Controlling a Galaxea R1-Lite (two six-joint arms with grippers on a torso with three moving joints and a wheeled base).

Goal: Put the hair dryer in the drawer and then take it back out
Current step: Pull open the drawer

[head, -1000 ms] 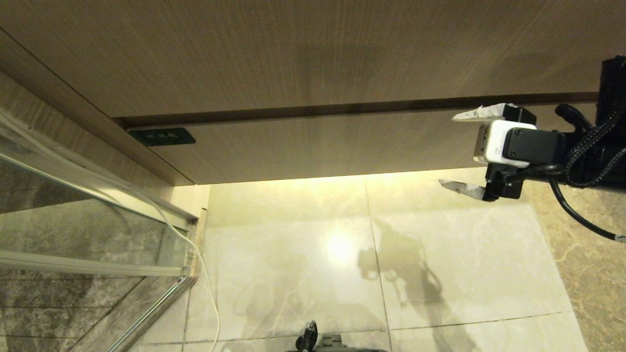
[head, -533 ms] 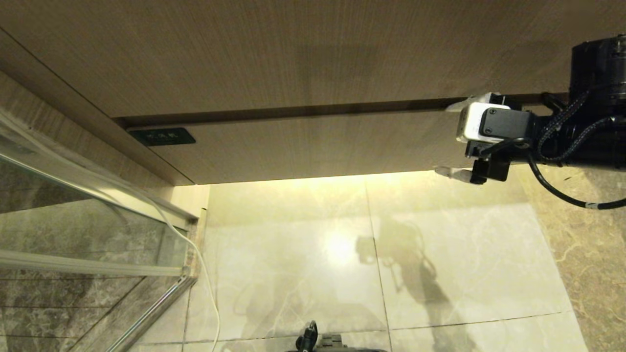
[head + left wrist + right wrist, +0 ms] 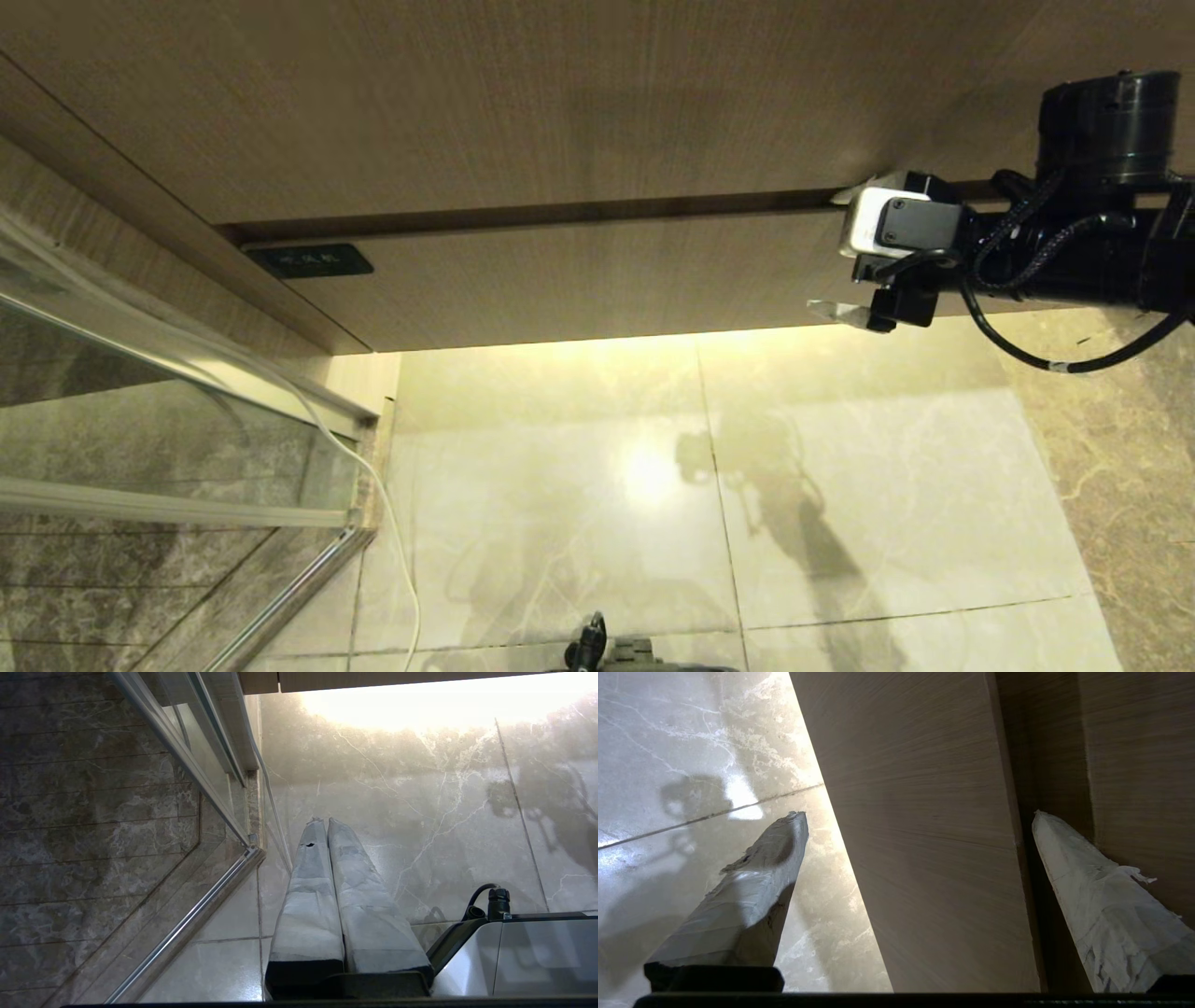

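Observation:
The drawer (image 3: 579, 280) shows as a wide tan wood-grain front, closed, with a small dark label plate (image 3: 308, 261) at its left end. My right gripper (image 3: 829, 252) is open at the drawer's right part. Its taped fingers straddle the front (image 3: 924, 788): one fingertip (image 3: 1045, 826) lies in the dark gap along the top edge, the other (image 3: 784, 830) hangs below the bottom edge over the floor. Nothing is held. My left gripper (image 3: 323, 821) is shut and empty, parked low over the floor tiles. The hair dryer is out of view.
A wood panel (image 3: 560, 93) runs above the drawer. A glass shower door with a metal frame (image 3: 187, 448) stands at the left, with a thin white cord (image 3: 397, 551) running down beside it. Glossy marble floor (image 3: 840, 485) lies below.
My right gripper has moved left to the drawer front, staying open; its upper finger has reached the gap above the front.

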